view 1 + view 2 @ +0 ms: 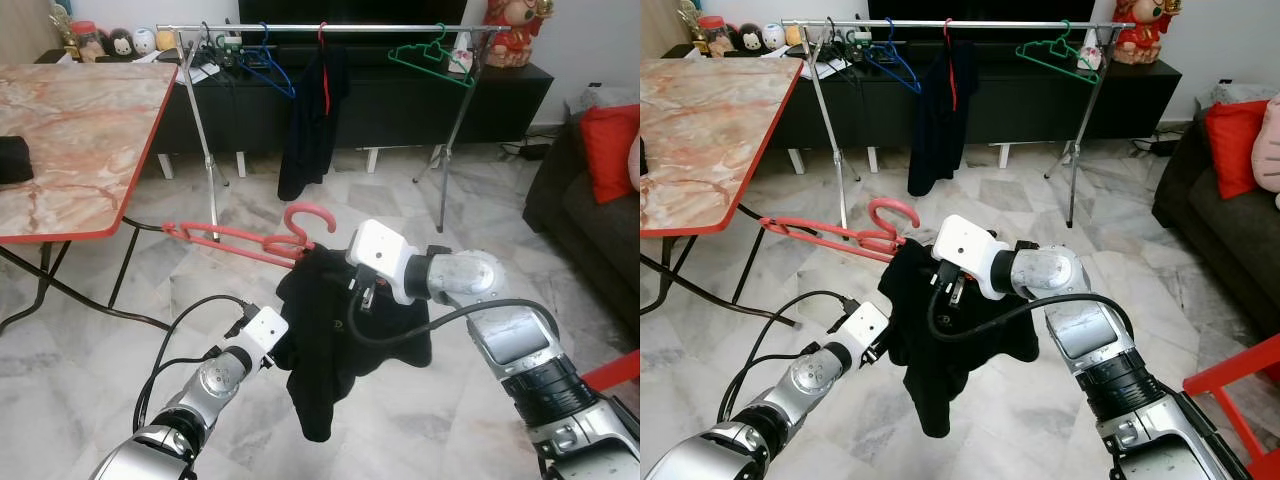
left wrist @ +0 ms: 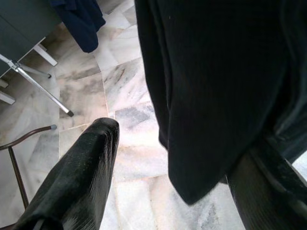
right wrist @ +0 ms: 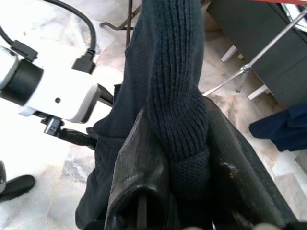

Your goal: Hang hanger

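Observation:
A red hanger (image 1: pixel 240 241) sticks out tilted to the left, its hook (image 1: pixel 310 215) rising above a black knit garment (image 1: pixel 330 340) that droops from it over the floor. My right gripper (image 3: pixel 177 115) is shut on a bunched fold of that garment near the hanger's neck; whether it also pinches the hanger is hidden. My left gripper (image 2: pixel 192 139) stands open at the garment's lower left edge, and the cloth hangs in front of one finger (image 2: pixel 268 187). Far ahead stands the metal clothes rail (image 1: pixel 330 28).
The rail carries a blue hanger (image 1: pixel 268 62), a dark garment (image 1: pixel 310 120) and a green hanger (image 1: pixel 430 55). A marble table (image 1: pixel 80 120) with a red edge stands on the left, a dark sofa (image 1: pixel 590 220) with a red cushion (image 1: pixel 610 150) on the right.

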`<state>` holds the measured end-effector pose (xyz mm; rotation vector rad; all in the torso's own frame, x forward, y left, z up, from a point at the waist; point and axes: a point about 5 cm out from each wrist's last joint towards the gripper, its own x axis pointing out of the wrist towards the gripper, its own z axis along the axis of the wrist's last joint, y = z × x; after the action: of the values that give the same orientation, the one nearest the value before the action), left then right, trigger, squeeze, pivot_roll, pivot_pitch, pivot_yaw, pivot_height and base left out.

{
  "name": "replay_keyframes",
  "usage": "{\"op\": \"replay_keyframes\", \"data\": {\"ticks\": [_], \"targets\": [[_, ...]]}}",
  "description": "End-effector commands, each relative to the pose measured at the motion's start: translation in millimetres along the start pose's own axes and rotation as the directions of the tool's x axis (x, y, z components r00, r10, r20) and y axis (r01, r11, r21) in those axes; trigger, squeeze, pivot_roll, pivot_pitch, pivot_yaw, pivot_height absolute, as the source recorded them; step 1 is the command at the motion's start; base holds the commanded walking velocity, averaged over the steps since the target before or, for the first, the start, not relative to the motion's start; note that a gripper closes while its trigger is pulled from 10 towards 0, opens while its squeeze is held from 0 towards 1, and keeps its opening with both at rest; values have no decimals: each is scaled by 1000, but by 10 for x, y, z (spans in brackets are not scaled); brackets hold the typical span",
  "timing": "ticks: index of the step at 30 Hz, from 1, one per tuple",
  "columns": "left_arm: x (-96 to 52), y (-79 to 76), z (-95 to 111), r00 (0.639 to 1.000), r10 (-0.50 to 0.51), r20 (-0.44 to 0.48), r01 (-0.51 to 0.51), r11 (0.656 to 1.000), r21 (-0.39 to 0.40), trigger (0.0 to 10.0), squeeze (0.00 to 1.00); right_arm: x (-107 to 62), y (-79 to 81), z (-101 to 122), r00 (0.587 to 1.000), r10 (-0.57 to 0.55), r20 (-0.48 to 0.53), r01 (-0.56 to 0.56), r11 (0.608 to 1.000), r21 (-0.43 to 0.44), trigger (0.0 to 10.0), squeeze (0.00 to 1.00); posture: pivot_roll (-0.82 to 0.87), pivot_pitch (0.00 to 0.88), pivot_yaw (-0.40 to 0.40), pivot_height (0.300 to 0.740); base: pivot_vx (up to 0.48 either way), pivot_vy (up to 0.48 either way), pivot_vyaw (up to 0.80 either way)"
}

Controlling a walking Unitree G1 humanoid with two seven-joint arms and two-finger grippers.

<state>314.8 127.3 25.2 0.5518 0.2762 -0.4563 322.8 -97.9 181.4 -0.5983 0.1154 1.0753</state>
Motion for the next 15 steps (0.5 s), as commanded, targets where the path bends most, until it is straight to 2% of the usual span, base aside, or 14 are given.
{"op": "replay_keyframes", "data": {"ticks": [1, 2, 3, 4, 15], "targets": [[17, 9, 23, 1000, 6, -3, -6, 1000, -4, 9137, 0, -8, -17, 149, 999, 4, 49, -2, 999, -33, 0, 0, -111, 27, -77, 740, 0, 0, 0], [17, 11, 24, 1000, 9, -2, -9, 1000, -9, 5725, 0, -7, -16, 152, 999, 4, 50, -2, 999, -34, 0, 0, -111, 27, -77, 740, 0, 0, 0], [17, 14, 24, 1000, 13, -1, -13, 1000, -15, 275, 0, -7, -15, 156, 999, 5, 51, -3, 999, -34, 0, 0, -111, 27, -77, 740, 0, 0, 0], [16, 12, 23, 1000, 10, -1, -10, 1000, -17, 0, 0, -8, -15, 156, 999, 5, 51, -3, 999, -34, 0, 0, -111, 27, -77, 740, 0, 0, 0], [0, -24, -14, 1000, -18, -11, 18, 1000, -20, 0, 0, -15, -17, 150, 999, 1, 46, 1, 1000, -31, 0, 0, -112, 27, -79, 740, 0, 0, 0]]}}
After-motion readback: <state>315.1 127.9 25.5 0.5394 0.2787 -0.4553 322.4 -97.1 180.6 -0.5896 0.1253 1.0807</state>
